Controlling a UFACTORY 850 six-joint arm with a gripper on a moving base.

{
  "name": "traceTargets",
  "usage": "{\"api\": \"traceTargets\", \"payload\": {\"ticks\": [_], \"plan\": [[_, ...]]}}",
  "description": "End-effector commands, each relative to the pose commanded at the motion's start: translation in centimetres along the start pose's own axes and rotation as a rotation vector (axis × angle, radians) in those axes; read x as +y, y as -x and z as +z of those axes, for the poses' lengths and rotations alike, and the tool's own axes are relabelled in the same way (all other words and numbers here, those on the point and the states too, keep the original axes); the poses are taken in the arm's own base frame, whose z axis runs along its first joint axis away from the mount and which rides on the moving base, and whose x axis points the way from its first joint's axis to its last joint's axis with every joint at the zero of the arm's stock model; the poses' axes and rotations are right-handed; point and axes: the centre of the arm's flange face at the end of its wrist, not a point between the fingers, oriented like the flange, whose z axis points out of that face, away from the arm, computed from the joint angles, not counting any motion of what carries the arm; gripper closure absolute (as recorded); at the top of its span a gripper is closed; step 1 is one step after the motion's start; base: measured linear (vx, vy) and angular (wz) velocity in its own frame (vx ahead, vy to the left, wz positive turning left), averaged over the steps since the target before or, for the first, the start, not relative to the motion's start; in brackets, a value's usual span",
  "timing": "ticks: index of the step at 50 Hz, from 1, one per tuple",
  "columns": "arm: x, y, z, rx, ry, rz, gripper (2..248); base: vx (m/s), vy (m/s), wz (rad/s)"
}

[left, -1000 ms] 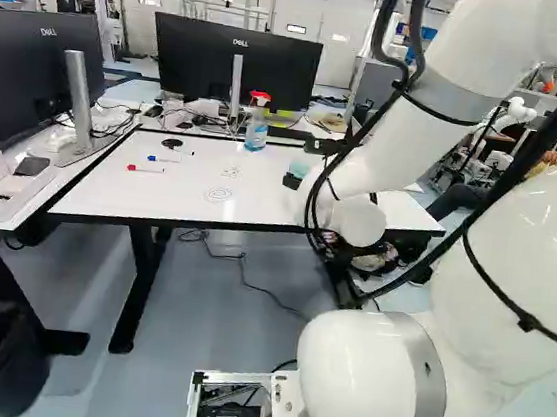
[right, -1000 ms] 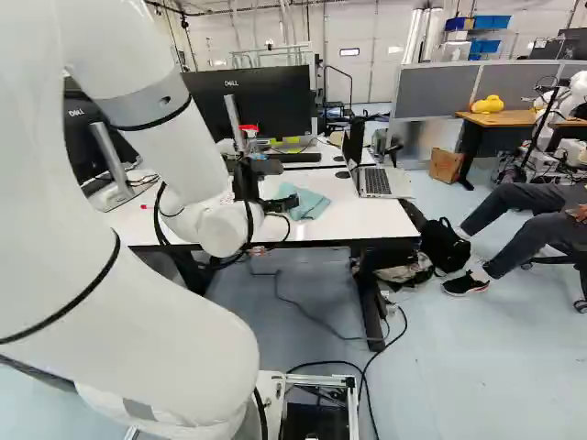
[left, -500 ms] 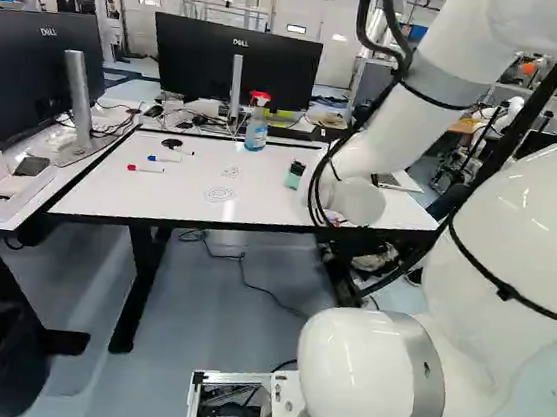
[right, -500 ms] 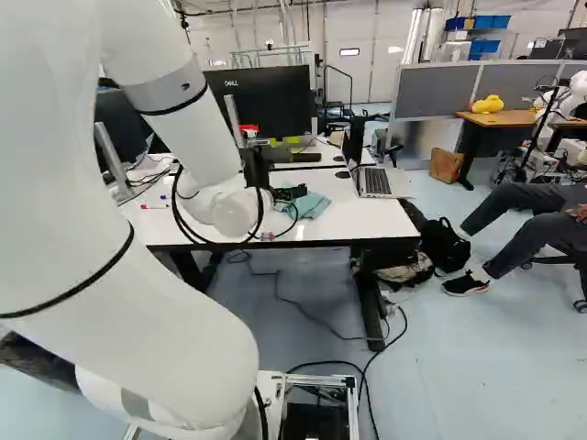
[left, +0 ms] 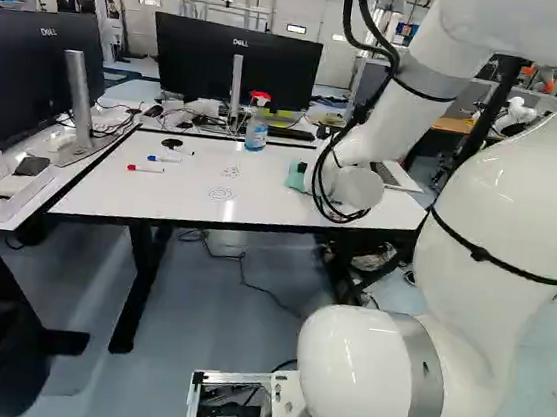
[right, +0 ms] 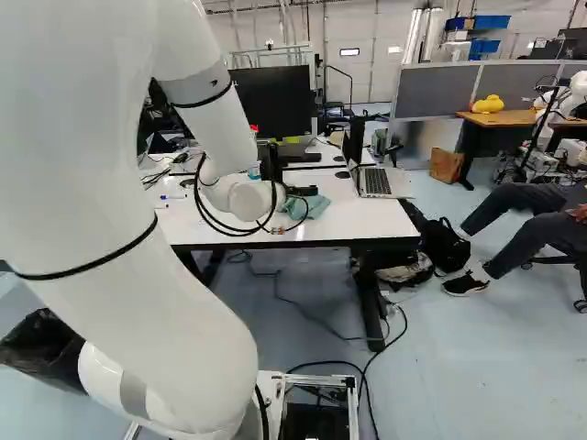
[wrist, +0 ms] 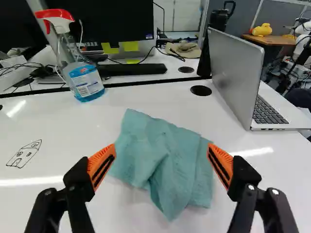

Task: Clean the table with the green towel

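Note:
In the right base view my gripper (right: 301, 191) is low over the white table (right: 348, 226), right by the crumpled green towel (right: 317, 207). The wrist view shows the gripper (wrist: 162, 154) open, its orange pads wide apart on either side of the towel (wrist: 163, 165). The cloth lies loosely folded on the tabletop, and neither finger grips it. From the left base view, the wrist hides most of the towel. A small house drawing (wrist: 24, 154) is on the white surface, with round scribbles (left: 220, 193) elsewhere on it.
A blue spray bottle (wrist: 85, 80) and an open laptop (wrist: 238, 73) stand beyond the towel, on opposite sides. Several markers (left: 145, 169) lie near the table's left part in the left base view. Monitors (left: 237, 63) stand behind; a black bag (right: 444, 246) is on the floor.
The arm has swung and reached farther over the table, bringing the gripper closer to the towel. The fingers stayed open. The base has not moved, and the towel lies where it was.

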Motion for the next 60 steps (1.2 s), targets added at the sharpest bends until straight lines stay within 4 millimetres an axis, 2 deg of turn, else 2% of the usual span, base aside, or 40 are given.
{"api": "traceTargets", "payload": {"ticks": [28, 60], "plan": [[-0.3, -1.1, 5.1, -0.093, -0.005, -0.003, 3, 0.000, 0.000, 0.000], [-0.1, -0.7, 7.0, -0.221, -0.002, -0.001, 3, 0.000, 0.000, 0.000]]}}
